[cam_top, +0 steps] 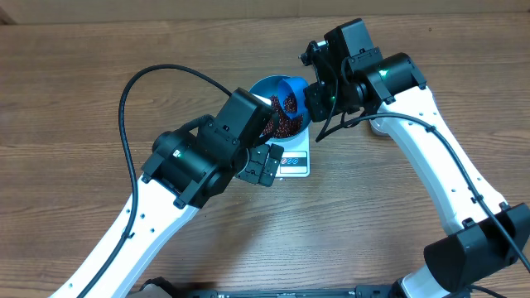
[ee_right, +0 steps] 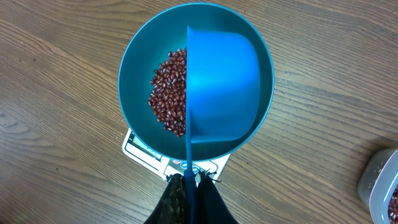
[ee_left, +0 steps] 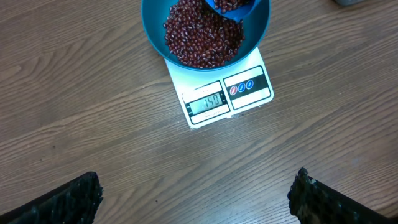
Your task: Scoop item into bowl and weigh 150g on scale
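The right tool [ee_right: 188, 182] was clamped together on the thin handle [ee_right: 188, 149] of the scoop [ee_right: 221, 81]. The grip sat at the far end of the handle. This kept the tool clear of the bowl rim and gave leverage for rolling the scoop.

The scoop was held inside the rim of the bowl [ee_right: 138, 56], turned onto its side so that its back faced the right wrist camera. The left wrist view showed beans in its mouth. This attitude probably allowed a slow trickle rather than a full dump, which suits fine adjustment near the target weight.

The beans [ee_left: 199, 37] lay as a loose heap in the bowl, banked toward one side. The bowl stood on the scale [ee_left: 249, 84]. It overhung the platform but left the display [ee_left: 207, 102] uncovered, so the reading could be checked. The digits appeared to match the target but were too small to confirm.

The left tool [ee_left: 196, 180] hung above the bare tabletop [ee_left: 74, 93], just left of the scale. Its fingers [ee_left: 68, 202] were spread fully apart and held nothing. This position likely served to keep its camera on the display.

A clear tub [ee_right: 380, 186] containing beans stood well apart from the bowl, at the edge of the right wrist view.
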Controlling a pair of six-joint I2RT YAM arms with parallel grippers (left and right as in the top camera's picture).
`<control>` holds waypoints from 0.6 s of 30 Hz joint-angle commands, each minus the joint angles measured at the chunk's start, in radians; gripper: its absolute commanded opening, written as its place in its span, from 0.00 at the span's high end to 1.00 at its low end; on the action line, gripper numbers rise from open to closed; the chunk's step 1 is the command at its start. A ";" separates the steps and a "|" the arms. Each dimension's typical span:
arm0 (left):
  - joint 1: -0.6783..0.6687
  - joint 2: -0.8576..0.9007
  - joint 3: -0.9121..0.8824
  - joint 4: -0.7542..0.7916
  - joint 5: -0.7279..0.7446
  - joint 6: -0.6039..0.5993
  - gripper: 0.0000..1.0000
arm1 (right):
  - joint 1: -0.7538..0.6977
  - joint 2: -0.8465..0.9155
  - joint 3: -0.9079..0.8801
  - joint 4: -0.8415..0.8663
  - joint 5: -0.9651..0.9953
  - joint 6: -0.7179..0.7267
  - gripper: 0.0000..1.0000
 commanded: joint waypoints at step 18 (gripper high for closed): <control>0.002 0.002 0.020 0.000 -0.006 0.019 0.00 | -0.095 -0.024 0.018 0.011 -0.186 0.004 0.96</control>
